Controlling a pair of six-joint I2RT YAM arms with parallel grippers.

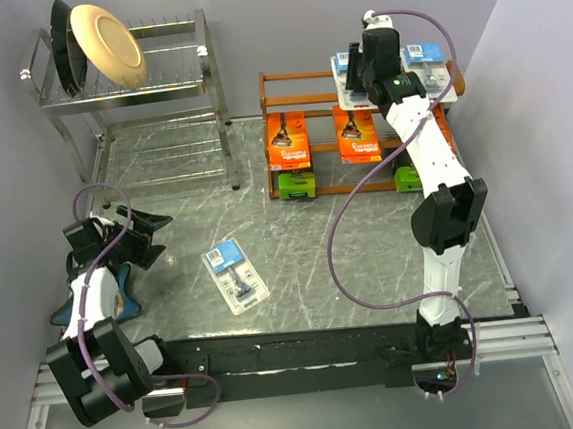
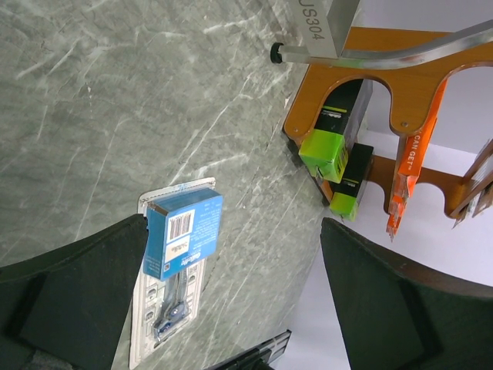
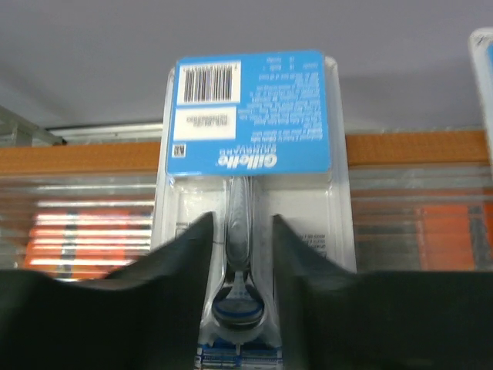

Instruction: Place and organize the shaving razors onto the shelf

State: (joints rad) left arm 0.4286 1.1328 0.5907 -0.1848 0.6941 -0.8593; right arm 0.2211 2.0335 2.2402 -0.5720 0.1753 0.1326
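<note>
The reddish-brown wooden shelf (image 1: 275, 77) stands at the back right. Three orange razor packs (image 1: 288, 139) (image 1: 356, 132) lean on its middle tier and two lime-green boxes (image 1: 297, 184) (image 1: 407, 178) sit at the bottom. A blue blister card (image 1: 423, 56) lies on the top tier. My right gripper (image 1: 352, 73) is letting go of another blue blister card (image 3: 250, 116), its fingers either side of the razor bulge, at the shelf's top rail (image 3: 77, 158). A third blue card (image 1: 236, 275) lies flat on the table. My left gripper (image 1: 148, 237) is open and empty, left of that card (image 2: 176, 254).
A chrome wire dish rack (image 1: 135, 87) with plates (image 1: 106, 45) stands at the back left; its foot (image 2: 316, 31) shows in the left wrist view. A blue star-shaped dish (image 1: 124, 287) lies under my left arm. The grey marbled table (image 1: 299, 243) meets walls on the left and right.
</note>
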